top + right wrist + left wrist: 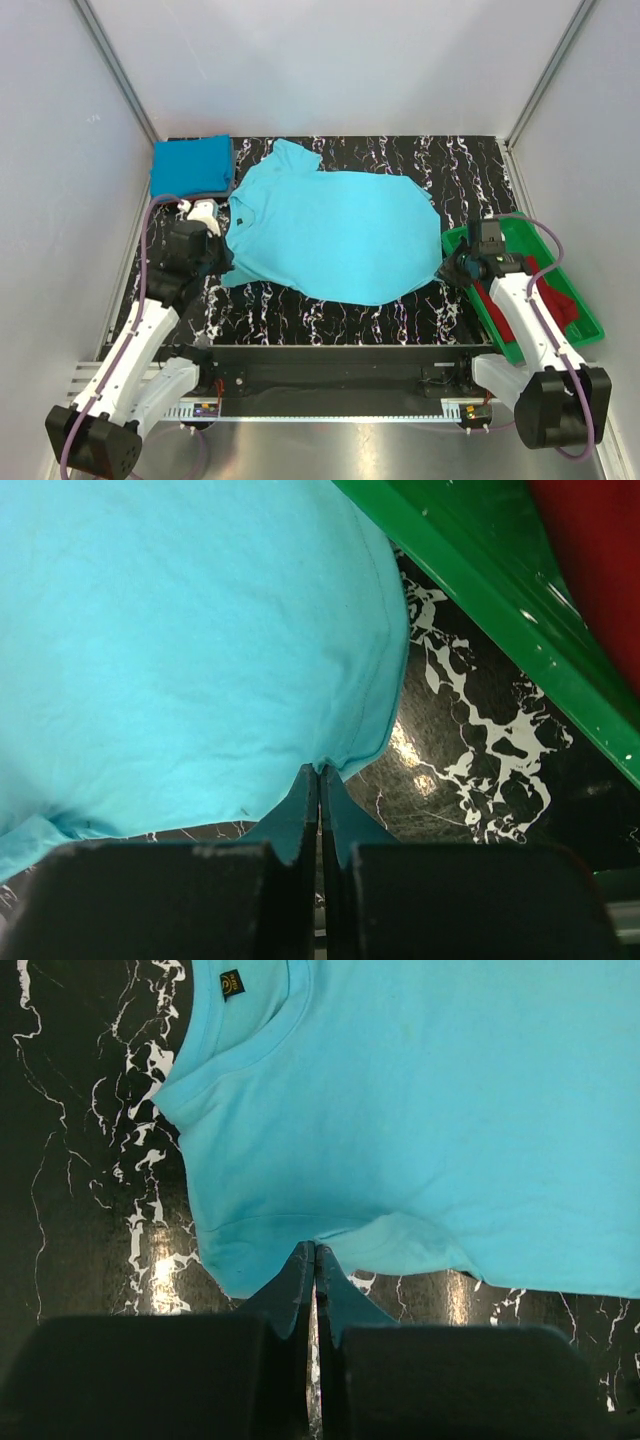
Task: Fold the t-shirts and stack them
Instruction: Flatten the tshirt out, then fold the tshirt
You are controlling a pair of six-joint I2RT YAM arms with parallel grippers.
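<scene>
Top external view shows the turquoise t-shirt [330, 235] spread out over the black marbled surface [460, 160], its near edge held up off it. A deeper blue shirt [190, 167] lies folded at the far left corner, and dark red shirts [560, 300] wait in the green tray [585, 320] on the right. The step in hand looks like the first fold of the turquoise shirt.

The left gripper [315, 1250] has its fingers pressed fully together at the edge of the near sleeve. The right gripper [320, 770] is closed the same way at the near hem corner, just beside the tray. Each seems to pinch a thin bit of cloth, which draws to a small point at the tips.

The next move probably calls for both arms to move together and carry the near edge toward the far one, keeping the cloth taut and level.

The shirt's long axis runs left to right across the surface, with the collar toward the left arm and the hem toward the tray. The far sleeve points toward the back wall.
</scene>
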